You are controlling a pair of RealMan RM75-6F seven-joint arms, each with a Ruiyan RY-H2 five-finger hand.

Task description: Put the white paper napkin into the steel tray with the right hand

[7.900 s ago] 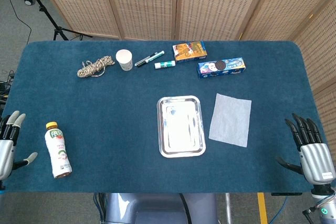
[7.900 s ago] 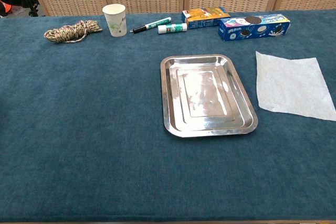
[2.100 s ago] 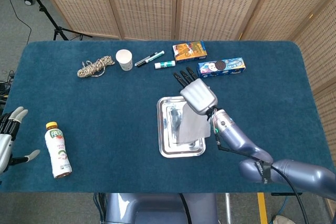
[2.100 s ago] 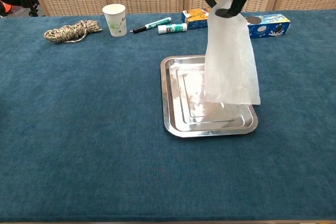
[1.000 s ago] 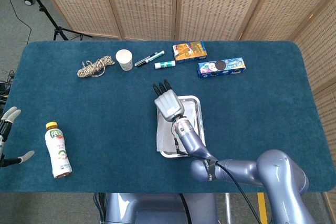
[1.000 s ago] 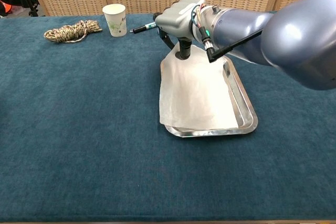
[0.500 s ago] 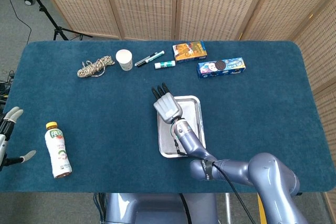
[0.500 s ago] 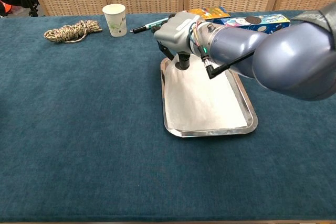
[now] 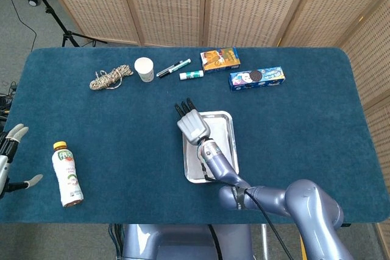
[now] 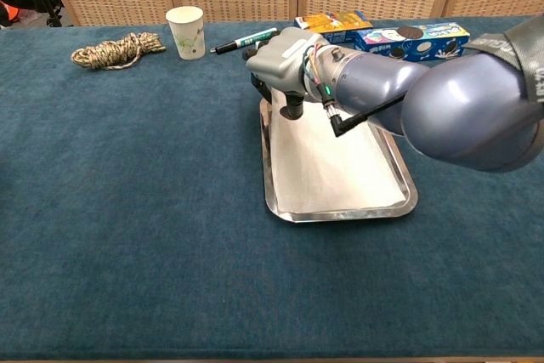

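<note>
Napkin (image 10: pixel 327 163), white paper, lying flat inside the steel tray (image 10: pixel 406 197), covering most of its floor. Right hand (image 10: pixel 279 65) poised over the tray's far left corner, thumb and fingers pointing down onto the napkin's far edge; whether pinching or merely touching cannot be told. Left hand (image 9: pixel 8 159) at the table's left edge, fingers apart, holding nothing, beside a juice bottle (image 9: pixel 67 175).

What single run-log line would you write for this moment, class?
phase: placing | napkin: lying in tray | right hand: over tray's far-left corner, grip on napkin unclear | left hand: open, idle at table edge
</note>
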